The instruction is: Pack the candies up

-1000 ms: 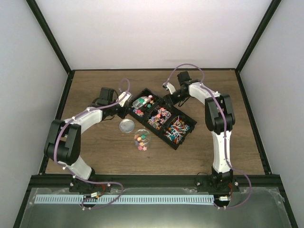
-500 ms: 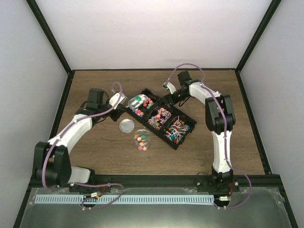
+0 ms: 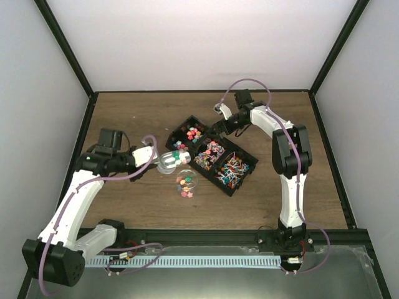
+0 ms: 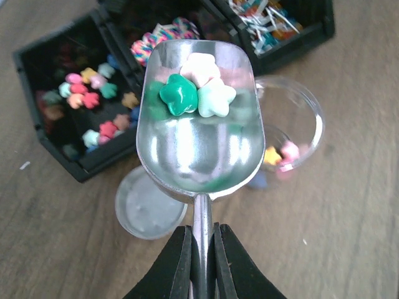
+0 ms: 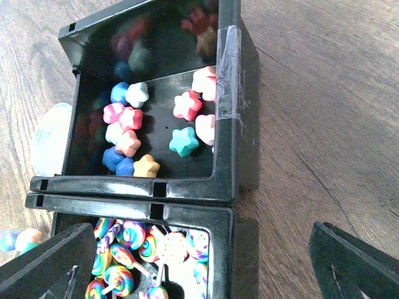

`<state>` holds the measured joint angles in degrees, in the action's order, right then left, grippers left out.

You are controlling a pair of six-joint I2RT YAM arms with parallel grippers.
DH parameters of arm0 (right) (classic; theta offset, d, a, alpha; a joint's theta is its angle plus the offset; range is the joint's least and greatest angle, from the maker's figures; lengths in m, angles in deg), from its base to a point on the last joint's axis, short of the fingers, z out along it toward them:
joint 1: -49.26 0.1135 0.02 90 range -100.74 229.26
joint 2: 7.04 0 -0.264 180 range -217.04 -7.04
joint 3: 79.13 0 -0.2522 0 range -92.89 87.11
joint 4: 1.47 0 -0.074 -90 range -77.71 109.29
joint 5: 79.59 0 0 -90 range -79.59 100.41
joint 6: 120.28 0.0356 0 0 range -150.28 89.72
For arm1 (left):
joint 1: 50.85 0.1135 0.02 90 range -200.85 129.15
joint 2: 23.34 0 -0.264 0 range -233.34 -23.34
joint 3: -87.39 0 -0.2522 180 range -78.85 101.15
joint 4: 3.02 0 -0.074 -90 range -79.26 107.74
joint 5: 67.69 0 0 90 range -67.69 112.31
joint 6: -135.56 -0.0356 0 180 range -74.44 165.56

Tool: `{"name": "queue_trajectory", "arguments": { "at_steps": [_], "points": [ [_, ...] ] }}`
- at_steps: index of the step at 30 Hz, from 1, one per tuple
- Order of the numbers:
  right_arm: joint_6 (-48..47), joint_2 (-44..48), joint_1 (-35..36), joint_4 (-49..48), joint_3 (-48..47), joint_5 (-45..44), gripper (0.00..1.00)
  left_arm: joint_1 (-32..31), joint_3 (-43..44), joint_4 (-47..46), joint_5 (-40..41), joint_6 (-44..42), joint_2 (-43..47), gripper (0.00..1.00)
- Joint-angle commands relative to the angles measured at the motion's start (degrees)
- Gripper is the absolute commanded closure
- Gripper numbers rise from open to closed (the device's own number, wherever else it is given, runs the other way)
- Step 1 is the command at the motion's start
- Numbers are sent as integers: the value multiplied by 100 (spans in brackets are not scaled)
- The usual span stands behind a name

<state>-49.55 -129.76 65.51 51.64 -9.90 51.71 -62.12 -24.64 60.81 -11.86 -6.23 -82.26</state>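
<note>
At least 3 star-shaped candies [image 4: 190,90], dark green, pale green and pale pink, are sitting at the front of a metal scoop [image 4: 199,149]. The scoop is hanging level above the desk [image 3: 124,118], between a black 3-compartment tray [image 5: 225,93] and a clear round jar [image 4: 298,118].

More star candies in pink, blue, teal and orange are lying in the tray's end compartment. Swirled lollipops [image 5: 124,249] are filling the middle 1, and stick-like pieces [image 4: 268,18] are filling the last 1. A few more stars are resting in the bottom of the jar, which is standing open just beside the tray. A round lid [image 4: 149,208] is lying flat on the desk below the scoop's back edge.

The left end effector [image 4: 202,258] is clamping the scoop's thin handle, with its fingers almost together around it.

The right end effector [image 5: 202,230] is hovering over the corner where the star and lollipop compartments meet. Its fingers are spread wide apart, gripping nothing and touching nothing that can be seen.
</note>
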Motion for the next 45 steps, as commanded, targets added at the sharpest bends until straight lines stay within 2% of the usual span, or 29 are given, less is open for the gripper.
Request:
{"name": "queue_trajectory", "arguments": {
  "at_steps": [1, 8, 20, 45],
  "points": [
    [-11, 179, -40, 12, -209, -2, 4, 22, 131, 1254, 38, -1273, 297, 96],
    [66, 212, -16, -50, -119, 18, 4, 11, 164, 1713, 357, -1678, 310, 96],
    [100, 228, 63, -115, -101, -74, 5, -70, 555, 1958, 762, -1844, -111, 96],
    [256, 259, 93, -296, 74, -127, 8, -1100, 1362, 2260, 1729, -1423, -626, 96]
  ]
}}
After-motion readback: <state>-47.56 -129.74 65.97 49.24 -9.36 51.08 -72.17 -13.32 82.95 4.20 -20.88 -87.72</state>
